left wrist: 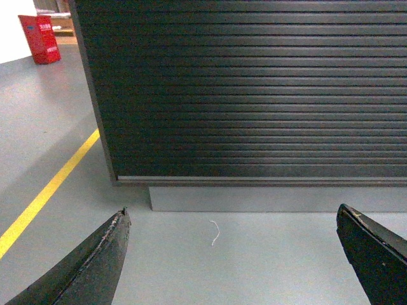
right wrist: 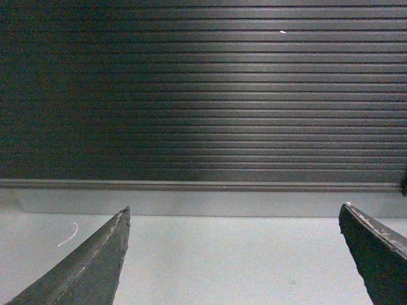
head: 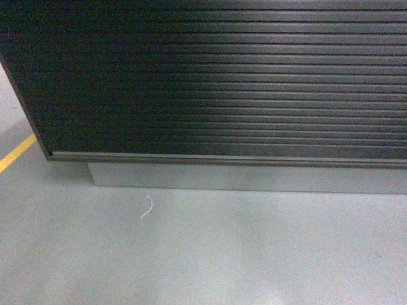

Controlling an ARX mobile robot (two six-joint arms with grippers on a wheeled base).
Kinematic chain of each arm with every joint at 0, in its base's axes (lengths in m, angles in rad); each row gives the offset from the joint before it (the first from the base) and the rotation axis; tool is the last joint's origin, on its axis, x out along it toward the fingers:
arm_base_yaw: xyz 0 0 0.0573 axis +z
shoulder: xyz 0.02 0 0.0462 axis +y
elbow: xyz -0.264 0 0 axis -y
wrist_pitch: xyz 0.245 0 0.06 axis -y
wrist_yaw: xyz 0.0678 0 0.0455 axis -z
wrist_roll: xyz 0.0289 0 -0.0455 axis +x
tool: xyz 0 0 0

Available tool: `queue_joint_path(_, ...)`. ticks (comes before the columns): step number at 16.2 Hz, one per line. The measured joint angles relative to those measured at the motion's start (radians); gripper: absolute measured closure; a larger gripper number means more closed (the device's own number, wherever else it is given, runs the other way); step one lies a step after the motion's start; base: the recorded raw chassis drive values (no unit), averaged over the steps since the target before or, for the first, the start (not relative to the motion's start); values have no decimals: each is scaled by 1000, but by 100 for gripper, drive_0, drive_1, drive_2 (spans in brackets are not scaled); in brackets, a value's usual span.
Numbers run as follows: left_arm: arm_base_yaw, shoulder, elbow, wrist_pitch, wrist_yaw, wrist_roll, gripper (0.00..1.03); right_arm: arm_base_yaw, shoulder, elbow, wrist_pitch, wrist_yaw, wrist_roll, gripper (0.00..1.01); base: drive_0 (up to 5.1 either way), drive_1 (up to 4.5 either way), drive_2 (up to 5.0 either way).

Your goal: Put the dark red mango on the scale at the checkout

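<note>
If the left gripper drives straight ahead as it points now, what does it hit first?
Likely the checkout: the open left gripper faces its ribbed front low down, perhaps the grey plinth. Only floor with a scrap of white thread lies between.

Shop or warehouse-type interior, checkout area. Counter (head: 222, 76) fills most of each view: dark brown-black front of horizontal ribs, a paler trim strip along its bottom edge, set on a recessed grey plinth (head: 254, 178). Floor (head: 191, 254) is smooth grey, painted or sealed, slightly glossy. A yellow line (left wrist: 44, 190) is painted on the floor left of the counter, running alongside its end. A red bin or box (left wrist: 39, 38) stands far off by a white wall. A scrap of white thread (head: 147, 208) lies on the floor near the plinth.
</note>
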Motion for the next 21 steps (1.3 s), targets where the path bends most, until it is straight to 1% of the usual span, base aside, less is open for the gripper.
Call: queue_joint_path(21,0,0,0,-2,0,0,5,0,0,0,-2,0,0,3,14,440,-412)
